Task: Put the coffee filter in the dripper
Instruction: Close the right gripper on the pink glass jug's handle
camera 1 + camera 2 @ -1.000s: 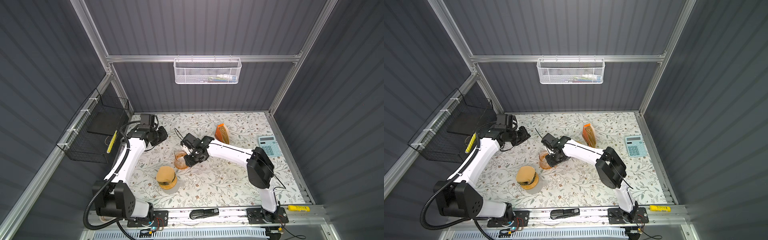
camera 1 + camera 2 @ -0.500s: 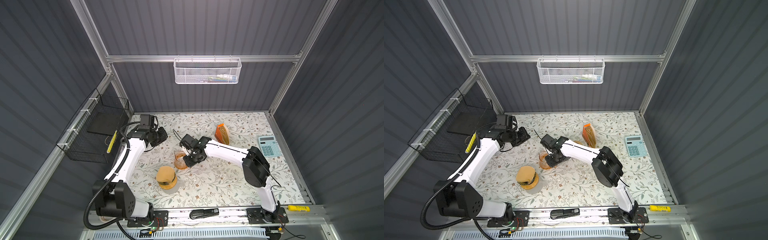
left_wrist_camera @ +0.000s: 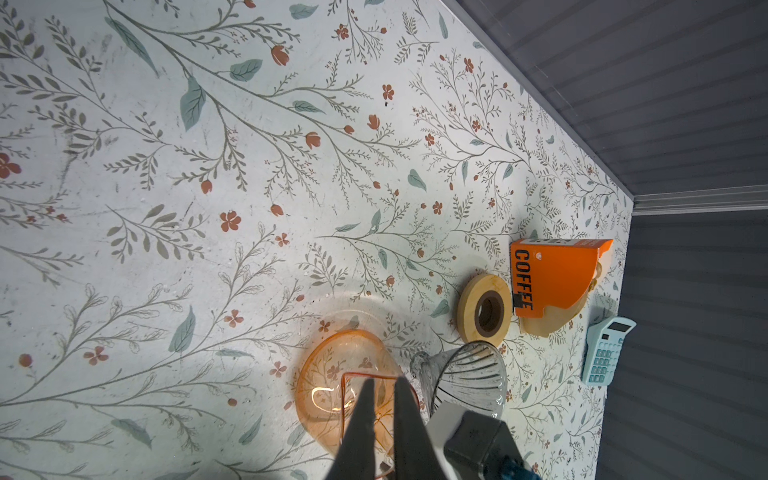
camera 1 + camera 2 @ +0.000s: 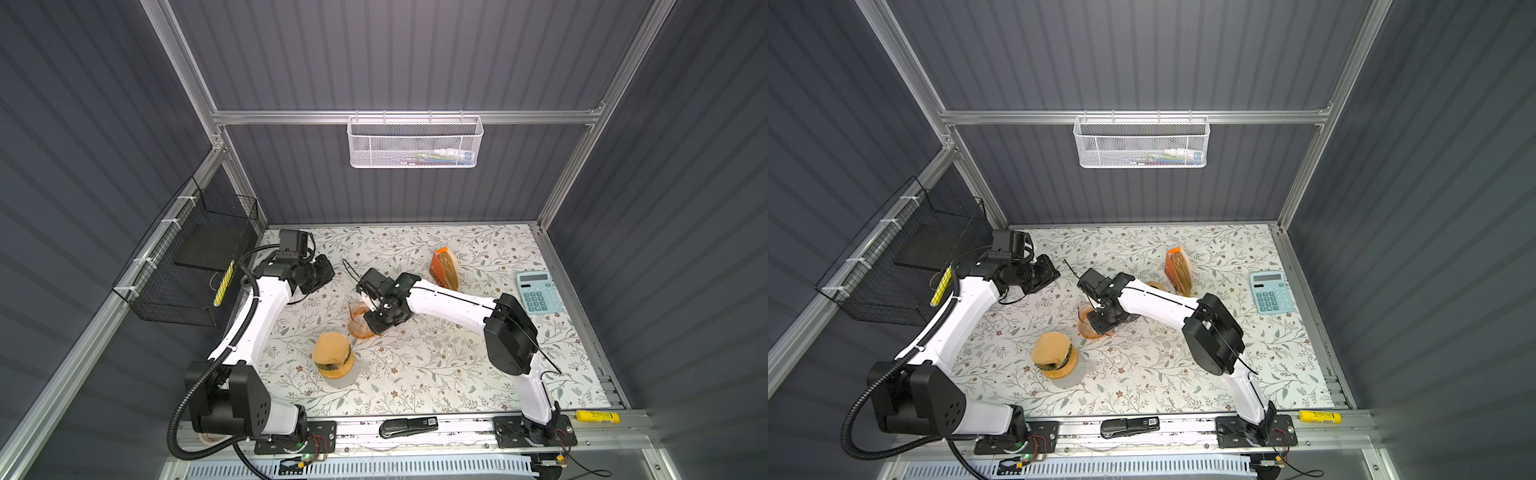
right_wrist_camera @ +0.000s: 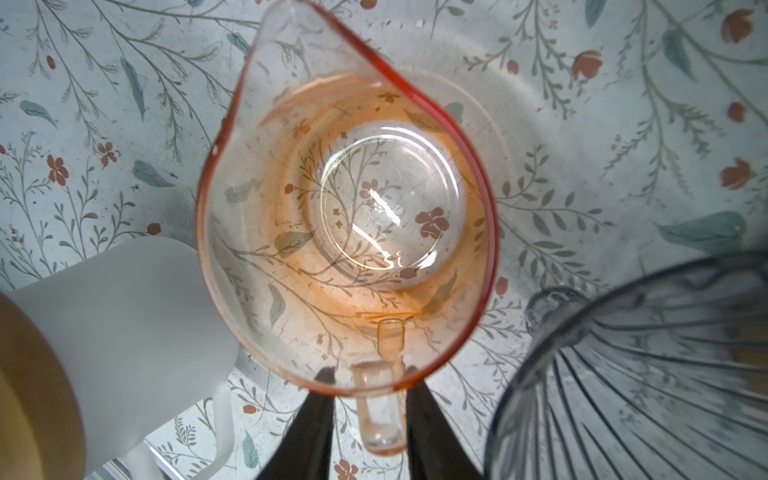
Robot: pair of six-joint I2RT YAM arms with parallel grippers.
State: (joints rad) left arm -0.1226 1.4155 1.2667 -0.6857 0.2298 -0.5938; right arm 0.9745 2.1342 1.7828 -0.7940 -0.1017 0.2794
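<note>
Right tool (image 5: pixel 371 376) low over the desk (image 3: pixel 166 166), jaws standing either side of the handle (image 5: pixel 382 415) of the orange carafe (image 5: pixel 345 187). A sliver of desk shows between one jaw and the glass, so they do not pinch it yet. Left tool (image 3: pixel 383 380) clenched on nothing, held off the desk and aimed toward the carafe. The dripper (image 5: pixel 623 374), clear and ribbed, appears to stand upright just beside the carafe; a jar (image 5: pixel 104 324) stands near on the other flank. The filters (image 3: pixel 550 322) sit in their orange box (image 3: pixel 552 274) toward the back wall, well apart from both tools, with a wooden ring (image 3: pixel 484 309) just beside the box. No filter is in the dripper.

Hazards, as judged:
(a) The handle is thin, smooth glass, so an off-centre squeeze would likely swing or tip the carafe into the dripper or the jar.
(b) The dripper can tip at a light knock, though it can probably take a filter as it stands.
(c) The filters are thin paper, packed together, so a pinch may draw several, crumple one, or topple the box.
(d) The left tool must spread its jaws before it can take anything.
</note>
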